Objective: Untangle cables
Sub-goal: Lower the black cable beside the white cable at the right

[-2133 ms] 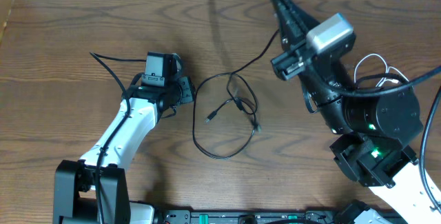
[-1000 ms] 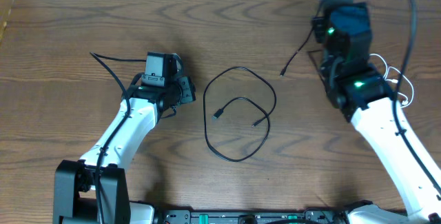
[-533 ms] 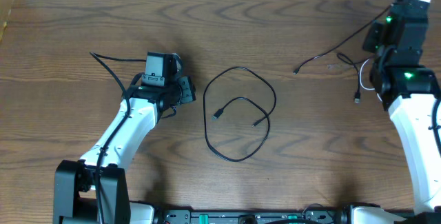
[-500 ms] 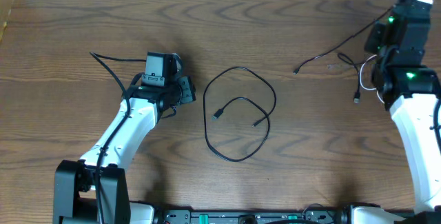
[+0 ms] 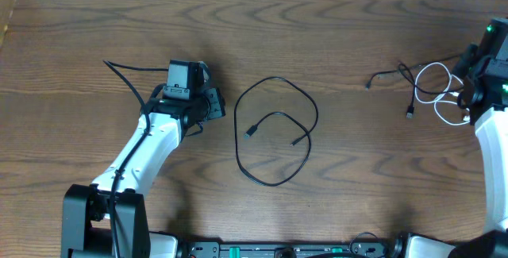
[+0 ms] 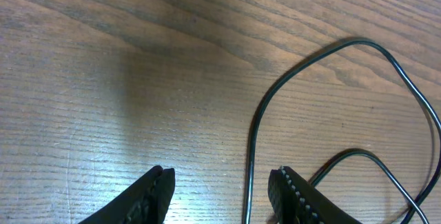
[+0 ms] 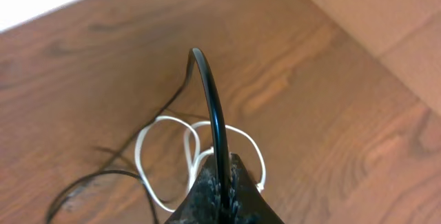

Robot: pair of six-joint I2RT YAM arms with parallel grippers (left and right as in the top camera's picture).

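Observation:
One black cable (image 5: pixel 274 131) lies in a loose loop at the table's middle, both plugs inside the loop. My left gripper (image 5: pixel 218 105) sits at its left side, open; in the left wrist view that cable (image 6: pixel 252 155) runs between the fingers (image 6: pixel 293 193) without being pinched. At the far right, my right gripper (image 7: pixel 220 179) is shut on a second black cable (image 7: pixel 209 93), which arches up from the jaws. Its free end (image 5: pixel 369 85) trails to the left. The white cable (image 5: pixel 435 91) lies curled beside it, and its loops (image 7: pixel 165 138) show below the right jaws.
The left arm (image 5: pixel 147 143) reaches in from the bottom left, with its thicker black wire (image 5: pixel 119 71) behind the wrist. The right arm (image 5: pixel 492 131) runs along the right edge. A pale wall (image 7: pixel 386 17) borders the table's far right.
My right arm has swung from the table's upper middle to the far right edge, dragging its black cable away from the central loop. The left arm stayed still.

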